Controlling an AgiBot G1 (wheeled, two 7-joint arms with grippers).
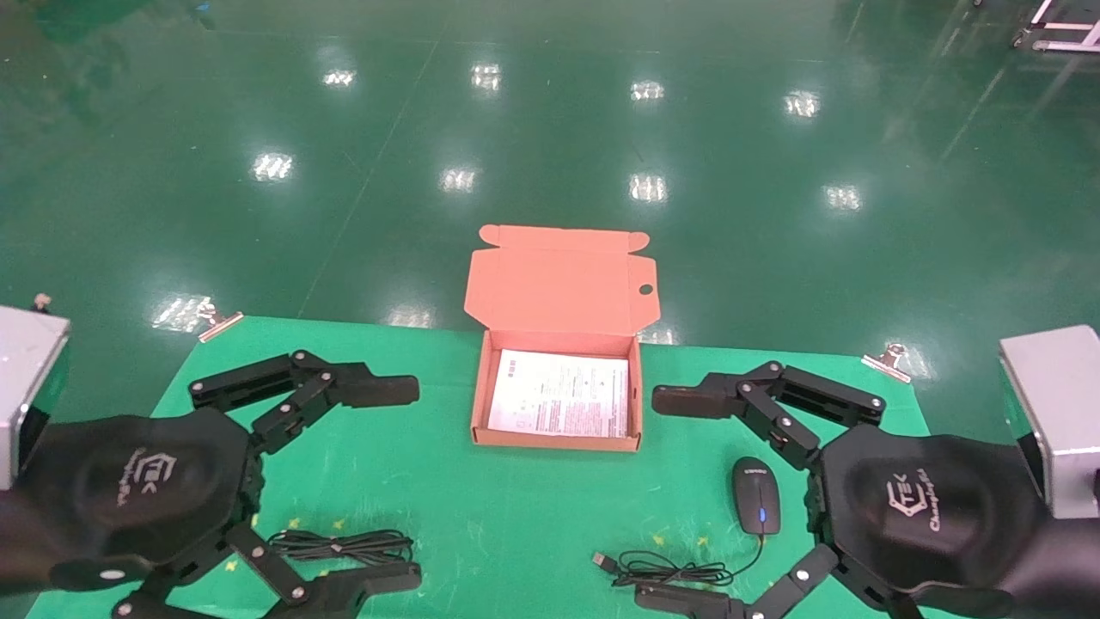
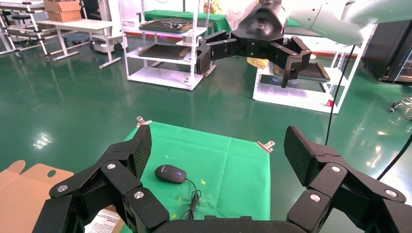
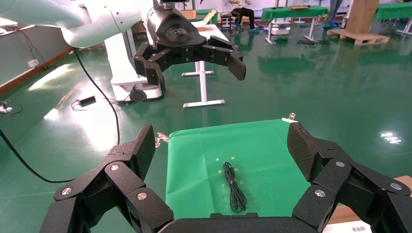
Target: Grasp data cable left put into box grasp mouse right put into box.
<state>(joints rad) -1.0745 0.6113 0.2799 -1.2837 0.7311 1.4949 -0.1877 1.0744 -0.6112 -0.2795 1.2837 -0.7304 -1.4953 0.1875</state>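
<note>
You've got 0 of 2 packed: data cable (image 1: 340,545) and mouse (image 1: 757,506) outside the box (image 1: 479,404), left gripper (image 1: 391,486) and right gripper (image 1: 666,499) both spread wide

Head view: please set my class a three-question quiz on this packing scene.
1. True or false: the black oval wired mouse lies inside the salmon-orange cardboard box.
2. Which open gripper is nearer the thin black bundled data cable: A left gripper, B right gripper?
3. Fill in: the box lid is ____.

Key: 1 false, it lies on the green tablecloth; 2 A; 3 open.
</note>
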